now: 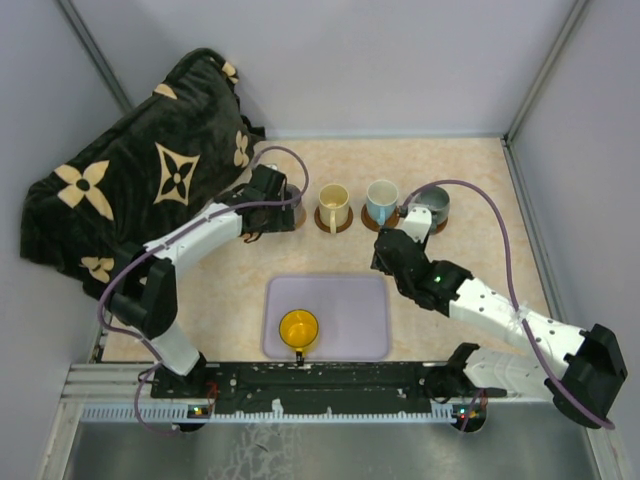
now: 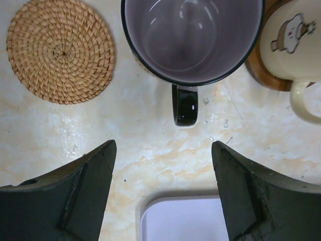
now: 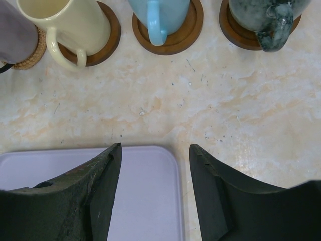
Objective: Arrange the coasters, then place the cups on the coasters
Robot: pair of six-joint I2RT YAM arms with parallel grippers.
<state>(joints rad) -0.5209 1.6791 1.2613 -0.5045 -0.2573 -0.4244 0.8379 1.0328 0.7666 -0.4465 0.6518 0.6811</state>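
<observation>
My left gripper [image 2: 163, 145] hangs open over bare tabletop, just short of the handle of the smoky purple cup [image 2: 193, 40]. An empty woven tan coaster [image 2: 60, 50] lies to that cup's left. The purple cup [image 3: 15, 30] stands on a second woven coaster [image 3: 31, 55]. The cream cup [image 3: 70, 22], the white and blue cup [image 3: 158, 15] and the grey-green cup [image 3: 266, 15] each stand on a dark coaster [image 3: 173, 42]. The yellow cup [image 1: 298, 328] sits on the lavender tray [image 1: 350, 320]. My right gripper [image 3: 155, 146] is open and empty above the tray's far right corner.
A black cloth with tan flowers [image 1: 140, 190] is heaped at the back left. Grey walls close in the table on three sides. The arms' base rail [image 1: 320, 385] runs along the near edge.
</observation>
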